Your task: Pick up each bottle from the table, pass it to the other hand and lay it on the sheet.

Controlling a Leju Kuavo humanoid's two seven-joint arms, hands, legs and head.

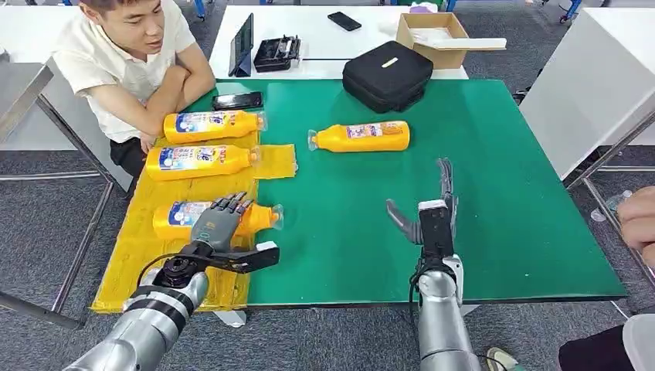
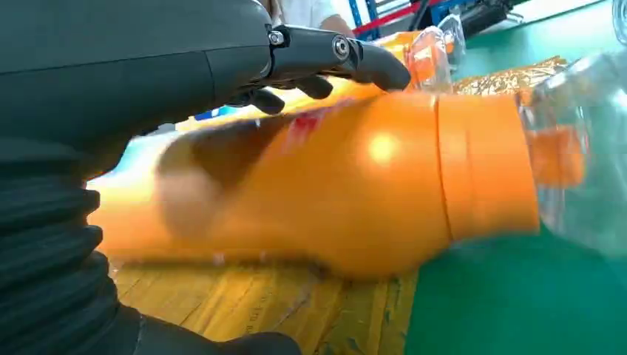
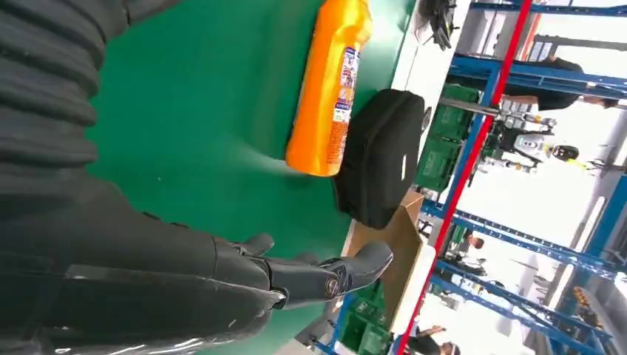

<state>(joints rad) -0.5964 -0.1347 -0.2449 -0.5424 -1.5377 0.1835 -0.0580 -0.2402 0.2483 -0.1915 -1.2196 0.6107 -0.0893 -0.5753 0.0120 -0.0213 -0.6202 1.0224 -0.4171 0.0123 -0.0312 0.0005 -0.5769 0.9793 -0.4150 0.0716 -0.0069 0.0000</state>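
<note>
Your left hand [image 1: 218,220] is on the third bottle [image 1: 179,215], fingers draped over its body. That bottle lies on its side at the near end of the yellow sheet [image 1: 131,263], cap toward 3 o'clock and poking past the sheet edge onto the green mat [image 1: 502,201]. The left wrist view shows the fingers [image 2: 355,59] curled over the top of the bottle [image 2: 333,192] and the thumb low beside it. The bottle looks laid down but the hand grips it loosely, not released.

Two more bottles are on the sheet: one [image 1: 202,161] at 12 o'clock of your left hand, another [image 1: 212,124] beyond it, near the person [image 1: 131,62] leaning on the table edge.

Your right hand [image 1: 429,212] hangs over bare mat, fingers spread, holding nothing. The right wrist view confirms it: fingers [image 3: 318,277] apart, nothing in them.

The last bottle [image 1: 361,137] lies on the mat at about 11 o'clock of your right hand, well apart from it, cap toward 9 o'clock, just in front of the black bag [image 1: 386,75].

Step, as I read it: placing bottle three. Next: spread the left fingers and lift straight off so it doesn't roll toward the mat. Then send the right hand to the last bottle and grip mid-body across its long axis.
</note>
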